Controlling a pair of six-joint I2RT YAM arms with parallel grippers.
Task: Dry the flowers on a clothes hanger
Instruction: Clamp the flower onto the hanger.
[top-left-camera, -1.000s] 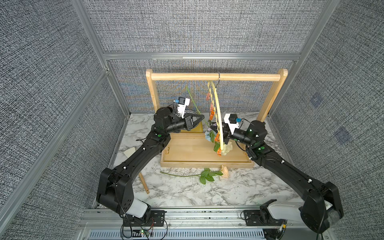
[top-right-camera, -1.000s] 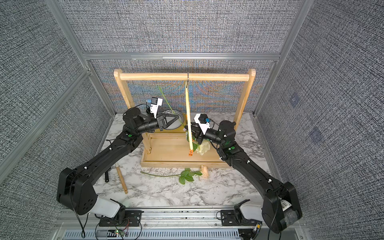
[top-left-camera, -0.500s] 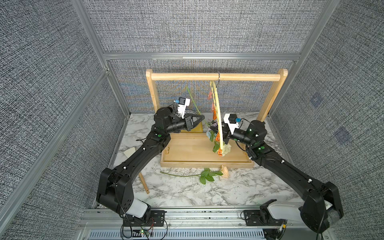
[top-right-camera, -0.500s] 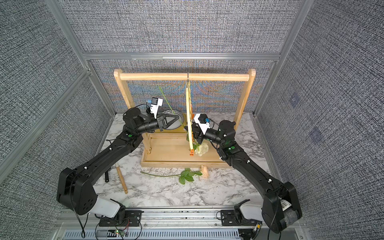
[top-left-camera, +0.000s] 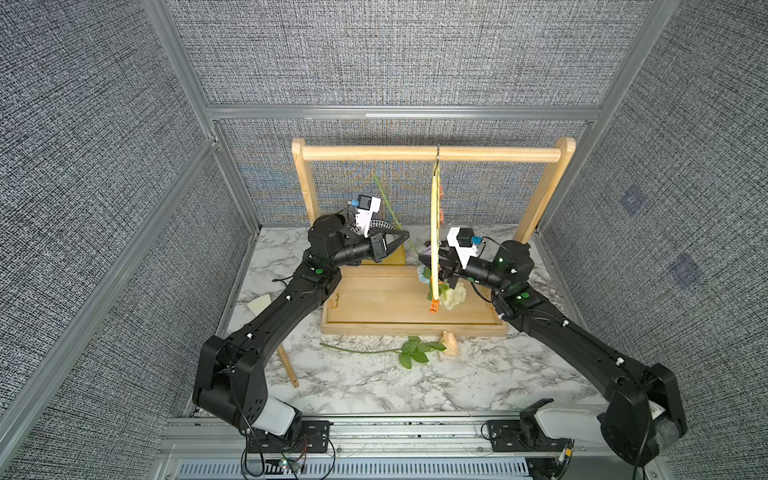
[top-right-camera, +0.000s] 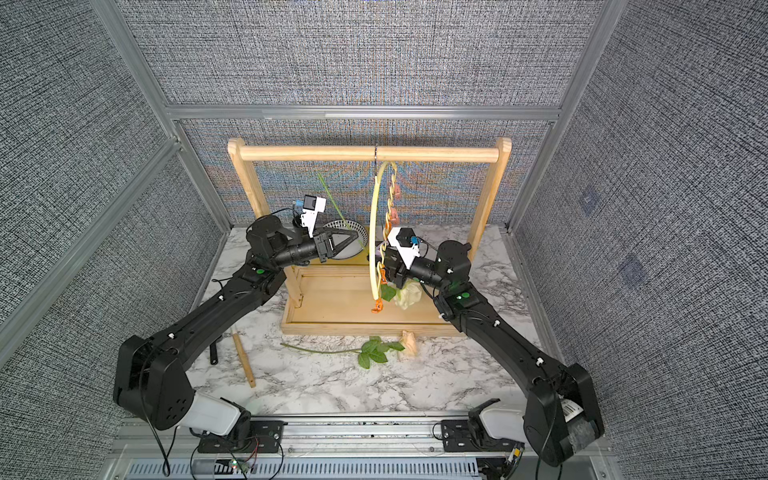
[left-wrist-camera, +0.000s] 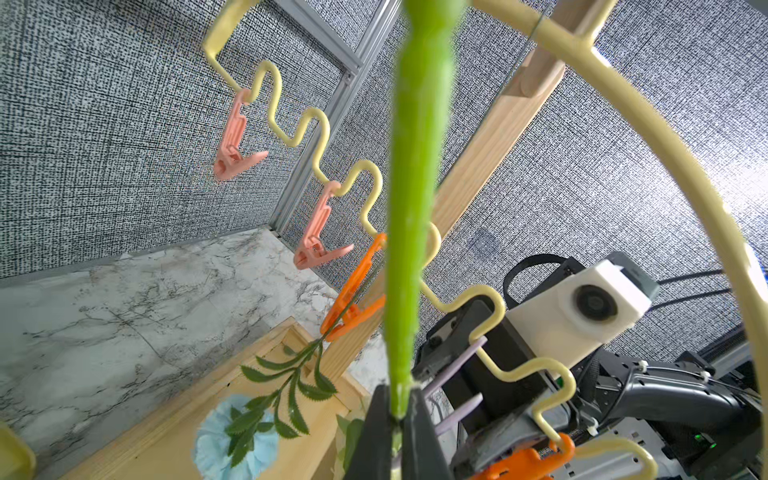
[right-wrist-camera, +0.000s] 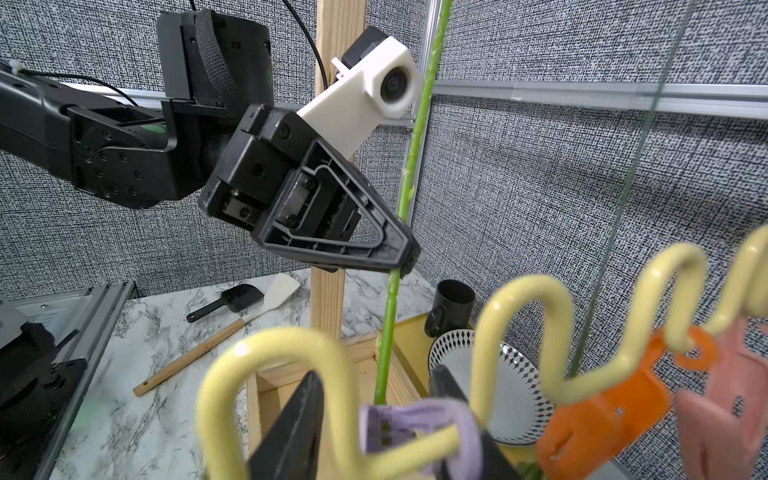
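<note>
While the hanger (top-left-camera: 434, 216) hung by its hook from the wooden rack (top-left-camera: 415, 153), it carried five clips: two pink clips (left-wrist-camera: 235, 137), two orange clips (left-wrist-camera: 353, 299) and one lilac clip (right-wrist-camera: 399, 428). Of three flowers, one with a blue bloom (left-wrist-camera: 235, 440) dangled from an orange clip, one (top-left-camera: 415, 351) lay on the marble table (top-left-camera: 374, 390), and one green stem (left-wrist-camera: 411, 208) was pinched in the closed left claw (left-wrist-camera: 399, 411). The right claw (right-wrist-camera: 376, 386) had its jaws apart around the lilac clip.
</note>
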